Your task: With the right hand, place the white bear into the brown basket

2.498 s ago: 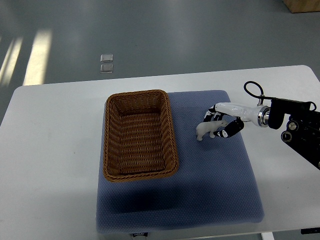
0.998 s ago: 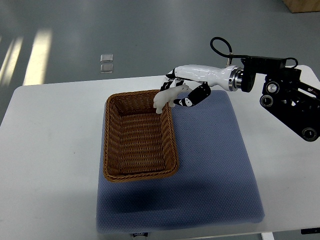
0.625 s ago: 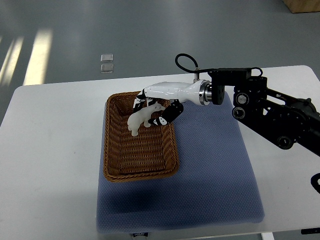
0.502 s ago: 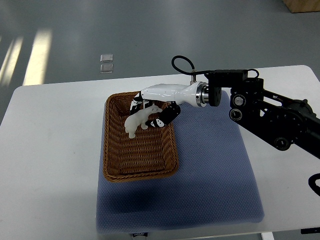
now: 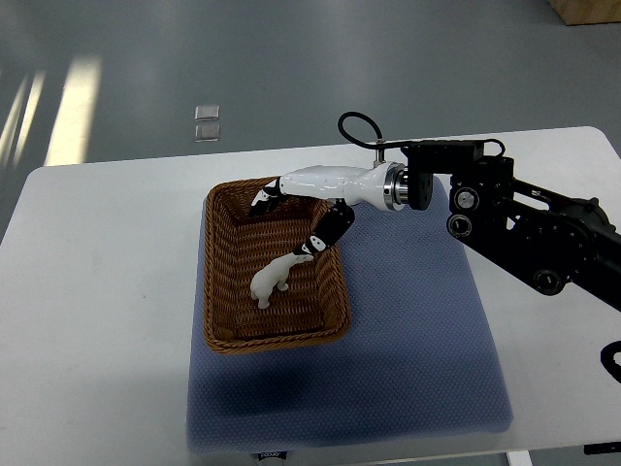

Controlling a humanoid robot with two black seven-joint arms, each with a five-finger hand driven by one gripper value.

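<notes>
right hand (image 5: 296, 209): fingers spread, holding nothing, above basket | white bear (image 5: 276, 279): inside brown basket (image 5: 215, 291), just right of centre, tilted | basket on blue mat (image 5: 417, 330)

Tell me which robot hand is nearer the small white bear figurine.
Right. The right hand hovers open just above the white bear lying in the brown wicker basket; the left hand is out of view.

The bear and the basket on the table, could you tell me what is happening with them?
The robot's right hand hangs over the brown basket with its fingers spread. The white bear is inside the basket, below the hand and free of it, so it looks dropped. The basket sits on a blue mat. No left arm shows.
</notes>
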